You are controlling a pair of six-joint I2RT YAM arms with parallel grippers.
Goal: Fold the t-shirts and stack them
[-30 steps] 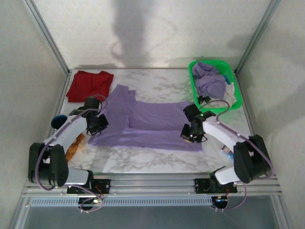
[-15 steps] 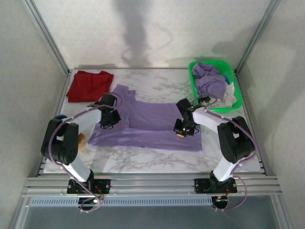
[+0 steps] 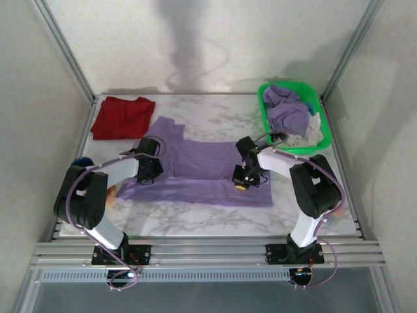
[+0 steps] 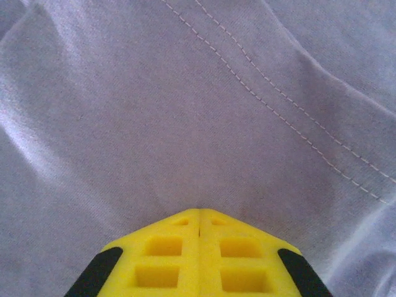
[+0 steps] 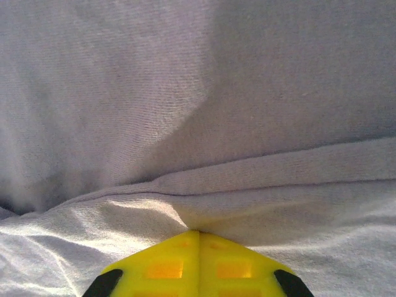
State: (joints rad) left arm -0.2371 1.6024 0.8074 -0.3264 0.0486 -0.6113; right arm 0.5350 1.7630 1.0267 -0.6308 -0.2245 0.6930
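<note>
1. White marble table (image 3: 215,218) had a purple t-shirt (image 3: 195,163) spread flat in its middle.
2. The left gripper (image 3: 148,171) sat on the shirt's left side, yellow fingers (image 4: 164,253) squeezed together, pressing on the cloth.
3. The right gripper (image 3: 242,181) pressed on the right side the same way.
4. A red shirt (image 3: 122,116) lay at the far left corner, and a green basket (image 3: 263,109) of clothes stood far right.

The marble table (image 3: 195,218) bears a purple t-shirt (image 3: 208,163), red shirt (image 3: 122,116), green basket (image 3: 263,107).

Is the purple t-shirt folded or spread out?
Partly folded: the purple fabric t-shirt lies wide on the marble table, its near strip doubled over; the right wrist view shows one layer's edge atop another.
</note>
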